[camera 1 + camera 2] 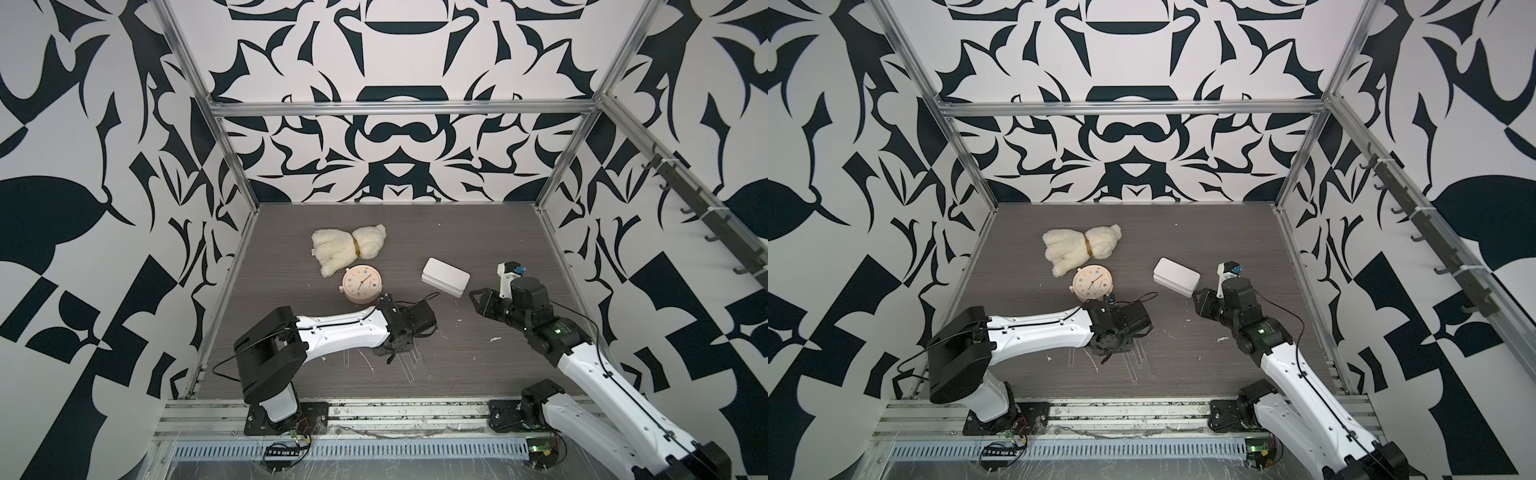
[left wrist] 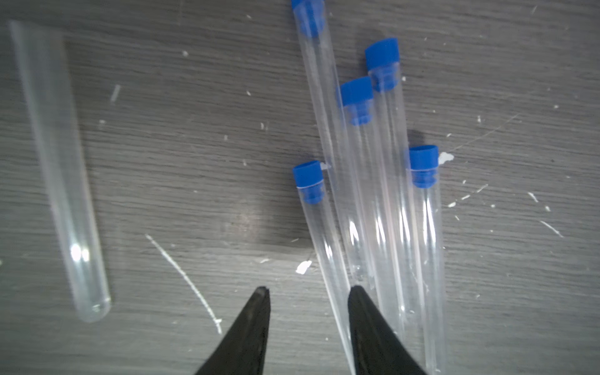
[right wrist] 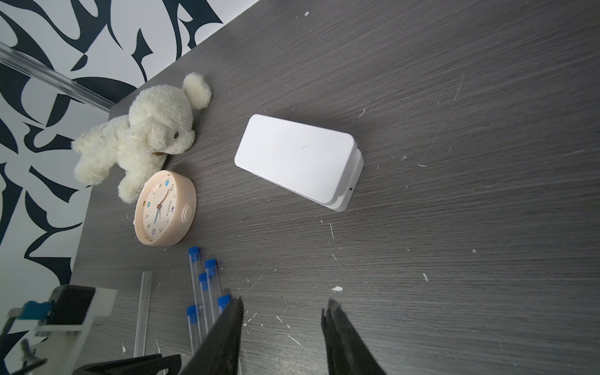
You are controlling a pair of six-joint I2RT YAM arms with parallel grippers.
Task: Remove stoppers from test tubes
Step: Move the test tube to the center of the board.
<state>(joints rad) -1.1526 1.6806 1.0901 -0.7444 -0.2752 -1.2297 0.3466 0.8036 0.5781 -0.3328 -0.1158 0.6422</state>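
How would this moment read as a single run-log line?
left gripper: open, above clear plastic test tubes | right gripper: open, empty | blue plastic stoppers: five seated | lone tube: unstoppered, apart

One clock (image 3: 165, 207). Near it: six tubes (image 2: 63, 181), five blue stoppers (image 2: 356, 94) seen, one plush dog (image 3: 139, 136), one white box (image 3: 295, 156).

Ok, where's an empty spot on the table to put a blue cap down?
Bare table runs along the back wall, behind the plush dog and white box. Another open patch lies between the left arm and right arm, nearer than the box. Crowded: the capped test tubes bunched near the clock, under the left arm.
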